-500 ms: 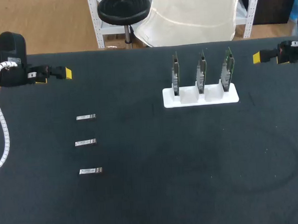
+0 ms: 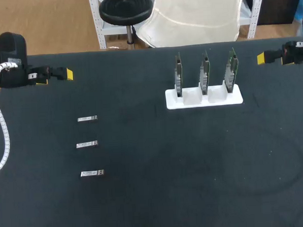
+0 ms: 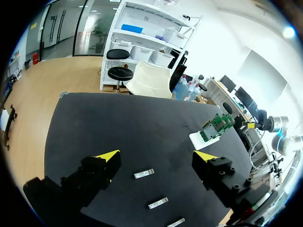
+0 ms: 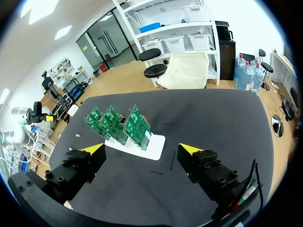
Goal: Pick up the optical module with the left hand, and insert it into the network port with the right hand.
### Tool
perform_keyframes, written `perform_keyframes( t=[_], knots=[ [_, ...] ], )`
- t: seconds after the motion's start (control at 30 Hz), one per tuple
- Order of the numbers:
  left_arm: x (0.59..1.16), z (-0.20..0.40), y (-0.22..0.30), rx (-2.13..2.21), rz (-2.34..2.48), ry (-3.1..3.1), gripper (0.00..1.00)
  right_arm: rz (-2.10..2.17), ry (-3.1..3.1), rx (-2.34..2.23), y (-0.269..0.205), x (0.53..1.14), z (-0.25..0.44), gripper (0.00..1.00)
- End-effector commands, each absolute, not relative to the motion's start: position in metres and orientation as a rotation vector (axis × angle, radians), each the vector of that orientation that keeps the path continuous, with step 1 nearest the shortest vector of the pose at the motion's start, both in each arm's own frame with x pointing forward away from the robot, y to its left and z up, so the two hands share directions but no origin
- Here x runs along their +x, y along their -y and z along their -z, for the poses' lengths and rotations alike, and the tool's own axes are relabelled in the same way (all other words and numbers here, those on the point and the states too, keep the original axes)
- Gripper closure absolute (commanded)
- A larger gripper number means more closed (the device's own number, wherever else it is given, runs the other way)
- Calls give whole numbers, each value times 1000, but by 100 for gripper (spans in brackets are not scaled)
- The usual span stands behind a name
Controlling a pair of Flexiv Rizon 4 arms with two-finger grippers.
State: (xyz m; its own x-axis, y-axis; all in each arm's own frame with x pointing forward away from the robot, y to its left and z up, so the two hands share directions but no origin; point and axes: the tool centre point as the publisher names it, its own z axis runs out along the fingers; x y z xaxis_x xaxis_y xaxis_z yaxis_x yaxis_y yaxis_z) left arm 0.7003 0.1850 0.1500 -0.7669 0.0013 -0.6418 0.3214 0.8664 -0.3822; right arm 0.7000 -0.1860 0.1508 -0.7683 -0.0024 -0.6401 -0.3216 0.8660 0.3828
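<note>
Three optical modules (image 2: 87, 144) noted flat on the dark worktop (image 2: 171, 199), in a column on the left side, each well apart from the next, none yet lifted. Farther off and to the right, a white holder (image 2: 204, 99) with three circuit boards (image 2: 205, 72) upright in its slots, presumably carrying the network ports. Beyond these, left pincer (image 3: 155, 156) with fingers spread wide, nothing between; right pincer (image 4: 141, 149) likewise apart and empty, both well clear of all parts. Likely faults from here: thin, low module skidding or tipping under an off-centre pinch; skewed handover between arms; misaligned thrust jamming at the port or rocking a board in its slot.
</note>
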Motion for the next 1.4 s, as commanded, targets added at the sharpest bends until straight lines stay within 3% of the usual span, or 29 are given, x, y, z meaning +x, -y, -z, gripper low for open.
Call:
perform_keyframes(
  t=[0.03,0.43,0.9,1.4],
  knots=[
    [700,-150,-185,232,635,-2376,0,-632,-2378,-230,185,699,-151,0],
    [705,-155,-188,306,588,-2332,0,-632,-2378,-230,185,699,-151,0],
    [732,-139,-180,972,208,-2224,0,-632,-2378,-230,185,699,-151,0],
    [711,-96,-199,1584,256,-2209,0,-632,-2378,-230,185,699,-151,0]
  ],
)
